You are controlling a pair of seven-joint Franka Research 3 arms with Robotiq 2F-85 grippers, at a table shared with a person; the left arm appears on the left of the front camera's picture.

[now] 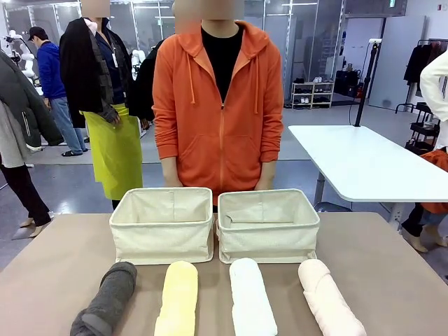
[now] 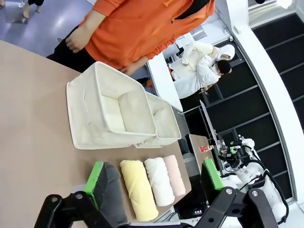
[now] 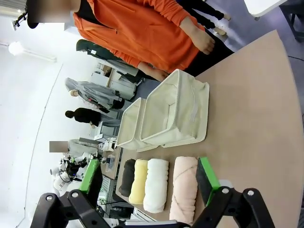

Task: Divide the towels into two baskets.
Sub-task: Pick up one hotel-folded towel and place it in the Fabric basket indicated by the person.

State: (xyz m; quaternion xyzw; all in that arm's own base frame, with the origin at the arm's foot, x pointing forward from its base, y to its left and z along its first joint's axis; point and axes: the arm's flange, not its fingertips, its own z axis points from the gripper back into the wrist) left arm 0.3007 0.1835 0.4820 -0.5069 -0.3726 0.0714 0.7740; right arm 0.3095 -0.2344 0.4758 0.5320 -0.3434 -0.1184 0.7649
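Observation:
Four rolled towels lie in a row along the table's near side: dark grey (image 1: 106, 299), pale yellow (image 1: 177, 299), white (image 1: 250, 297) and pale pink (image 1: 327, 297). Behind them two cream canvas baskets stand side by side, the left one (image 1: 161, 241) and the right one (image 1: 269, 245), and both look bare inside. My left gripper (image 2: 153, 178) hangs open above the row, its left finger hiding part of the grey towel (image 2: 113, 187). High over the pink towel (image 3: 184, 187) and the white towel (image 3: 156, 184), my right gripper (image 3: 150, 178) is open too. Neither holds anything.
A person in an orange hoodie (image 1: 217, 105) stands at the far edge right behind the baskets, hands down by the table edge. Bare brown tabletop (image 1: 56, 266) lies left and right of the baskets. A white table (image 1: 364, 161) stands beyond at the right.

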